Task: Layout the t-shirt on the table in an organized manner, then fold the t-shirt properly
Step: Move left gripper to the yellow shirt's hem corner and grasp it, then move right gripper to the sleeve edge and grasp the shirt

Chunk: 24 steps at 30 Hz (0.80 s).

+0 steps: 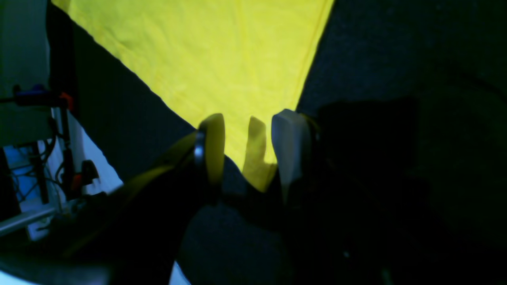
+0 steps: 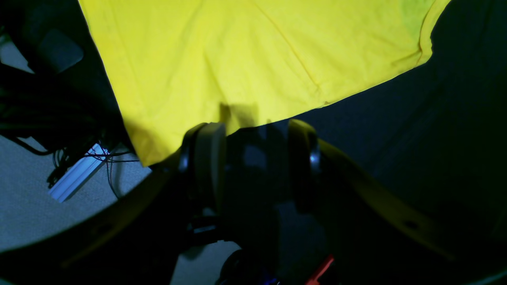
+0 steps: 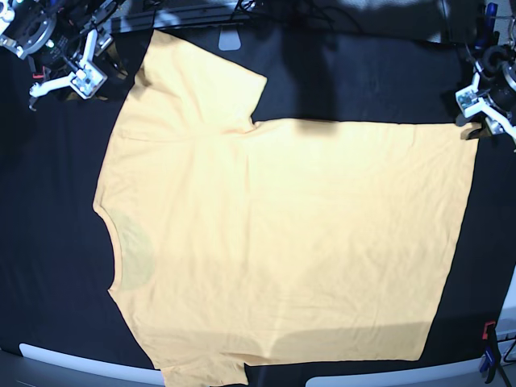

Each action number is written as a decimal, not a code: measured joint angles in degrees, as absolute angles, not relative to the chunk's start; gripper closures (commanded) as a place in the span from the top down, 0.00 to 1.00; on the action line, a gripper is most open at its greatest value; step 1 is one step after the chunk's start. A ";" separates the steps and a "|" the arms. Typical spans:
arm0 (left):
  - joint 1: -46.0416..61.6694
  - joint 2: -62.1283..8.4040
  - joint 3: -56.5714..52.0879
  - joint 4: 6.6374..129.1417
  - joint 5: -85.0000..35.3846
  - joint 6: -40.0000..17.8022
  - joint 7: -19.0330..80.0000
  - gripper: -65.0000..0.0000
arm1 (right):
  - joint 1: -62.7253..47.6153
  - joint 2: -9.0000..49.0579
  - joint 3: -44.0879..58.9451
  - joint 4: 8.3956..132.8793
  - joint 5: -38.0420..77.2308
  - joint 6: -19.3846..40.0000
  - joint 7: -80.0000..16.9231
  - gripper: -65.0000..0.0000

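Note:
The pale yellow-orange t-shirt (image 3: 282, 242) lies spread flat on the black table (image 3: 48, 242), neck to the left and hem to the right. One sleeve points to the far edge and the other reaches the near edge. My left gripper (image 3: 482, 111) hovers at the hem's far right corner. In the left wrist view its fingers (image 1: 291, 146) stand apart, open, with that corner of the t-shirt (image 1: 222, 59) between them, and the left gripper (image 1: 251, 130) pinches nothing. My right gripper (image 3: 81, 76) sits beside the far sleeve. The right gripper (image 2: 255, 134) is open over black cloth just off the t-shirt (image 2: 237, 59).
A red clamp (image 3: 487, 330) grips the table's right edge, and another red clamp (image 2: 321, 271) shows below the right gripper. A white rim (image 3: 64, 359) runs along the near edge. Cables and grey floor (image 2: 39, 198) lie beyond the table's far left corner.

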<state>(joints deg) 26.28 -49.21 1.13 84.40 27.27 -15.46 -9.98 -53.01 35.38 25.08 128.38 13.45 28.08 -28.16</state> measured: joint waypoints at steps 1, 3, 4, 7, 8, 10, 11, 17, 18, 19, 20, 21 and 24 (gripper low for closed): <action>26.09 -49.21 1.15 83.26 27.22 -15.38 -10.37 0.32 | -53.01 35.38 25.08 128.38 13.47 28.10 -28.14 0.39; 26.02 -49.25 1.61 82.04 27.88 -15.31 -11.40 0.32 | -53.01 35.38 25.08 128.38 13.45 28.10 -28.16 0.39; 26.02 -49.28 2.42 81.60 30.13 -15.14 -12.58 0.32 | -53.01 35.38 25.08 128.38 13.47 28.10 -28.14 0.39; 25.04 -49.34 6.68 81.60 33.56 -14.15 -13.28 0.32 | -53.01 35.40 25.08 128.38 13.47 28.08 -28.14 0.39; 24.10 -49.34 8.29 81.60 33.39 -14.22 -12.32 0.32 | -53.01 35.38 25.08 128.38 13.47 28.08 -28.14 0.39; 21.67 -49.01 11.07 81.54 33.28 -14.02 -9.96 0.32 | -53.01 35.38 25.08 128.38 13.47 28.08 -28.45 0.39; 20.18 -48.88 12.03 81.08 32.64 -14.11 -8.91 0.32 | -52.99 35.33 25.08 128.38 13.47 28.08 -28.82 0.39; 14.37 -48.77 13.61 76.97 31.31 -14.63 -8.73 0.32 | -53.01 35.38 25.08 128.38 13.45 28.08 -30.06 0.39; 14.04 -48.80 13.61 76.25 31.29 -14.61 -8.97 0.32 | -53.01 35.38 25.08 128.38 13.45 28.08 -30.09 0.39; 13.85 -48.93 13.63 75.70 31.24 -14.52 -8.99 0.32 | -53.01 35.38 25.08 128.38 13.47 28.08 -30.06 0.39; 13.76 -49.10 13.63 75.29 31.18 -14.41 -9.02 0.32 | -53.01 35.38 25.08 128.38 13.45 28.10 -30.11 0.39; 13.78 -49.23 13.61 74.72 31.11 -14.28 -9.04 0.32 | -53.01 35.38 25.08 128.38 13.45 28.08 -30.09 0.39; 13.78 -49.43 13.61 73.10 31.07 -13.74 -9.96 0.32 | -53.01 35.38 25.08 128.38 13.47 28.10 -30.09 0.39</action>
<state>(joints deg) 13.78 -49.43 13.61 73.10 31.07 -13.74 -9.96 -53.01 35.38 25.08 128.38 13.47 28.10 -30.09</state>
